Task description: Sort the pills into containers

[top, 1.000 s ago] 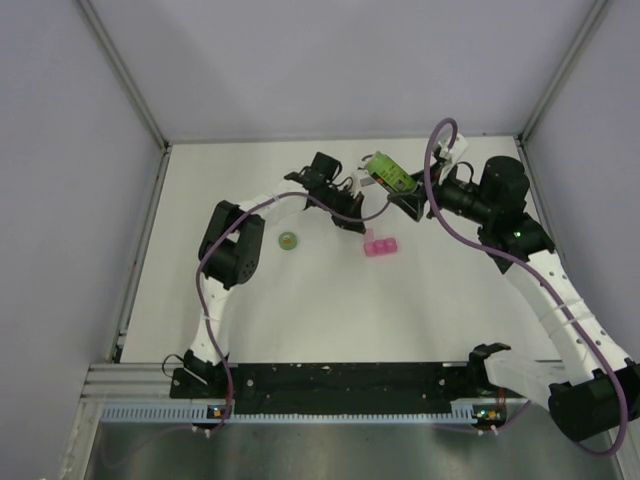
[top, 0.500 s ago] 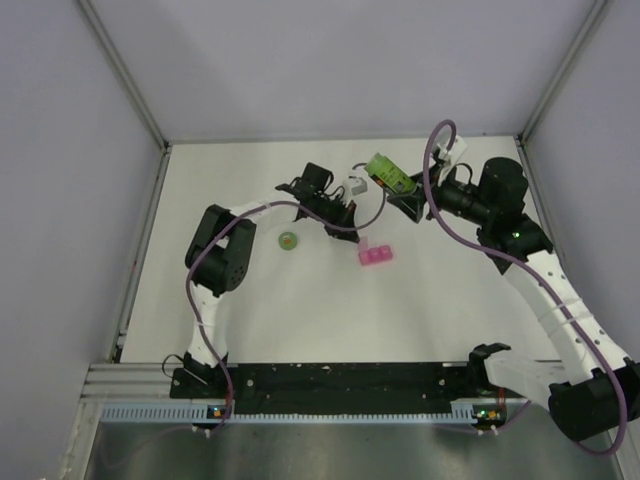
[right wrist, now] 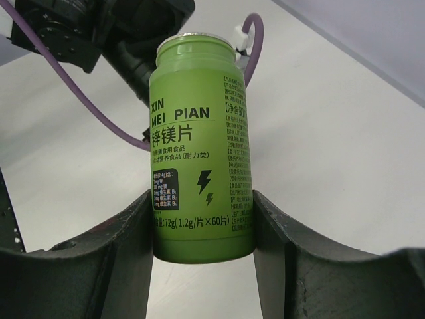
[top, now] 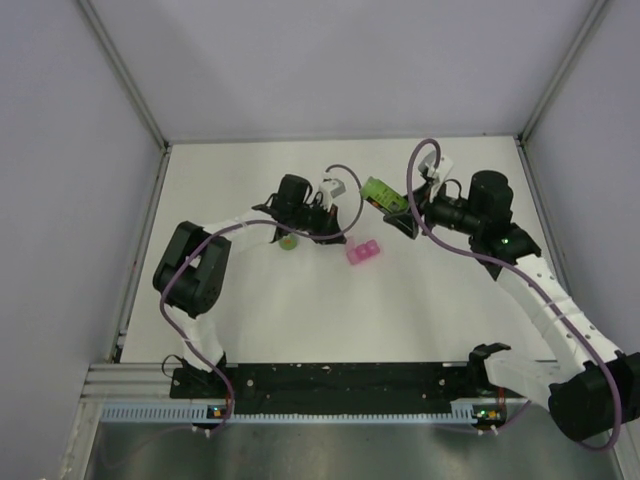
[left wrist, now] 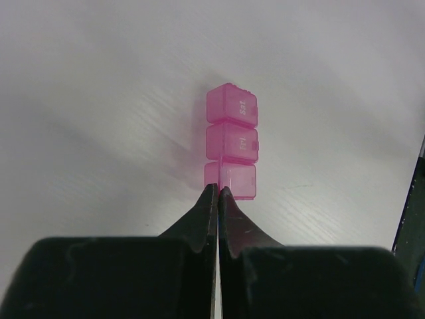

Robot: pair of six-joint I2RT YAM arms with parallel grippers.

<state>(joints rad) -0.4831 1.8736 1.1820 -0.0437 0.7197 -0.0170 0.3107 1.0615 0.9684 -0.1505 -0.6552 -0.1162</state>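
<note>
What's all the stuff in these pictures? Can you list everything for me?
pill box: one, see-through pink, three joined compartments, held in the left gripper
bottle: one, green, held in the right gripper
small round thing: one, green, on the table beside the left arm
table: one, white, under everything
cables: purple, running along the arms
left gripper: one, black, shut, tips at the pill box's near end
right gripper: one, black, closed on the bottle

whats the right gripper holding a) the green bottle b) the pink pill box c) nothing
a, the right wrist view shows the right gripper with a finger pressed on either side of the green bottle.
</note>
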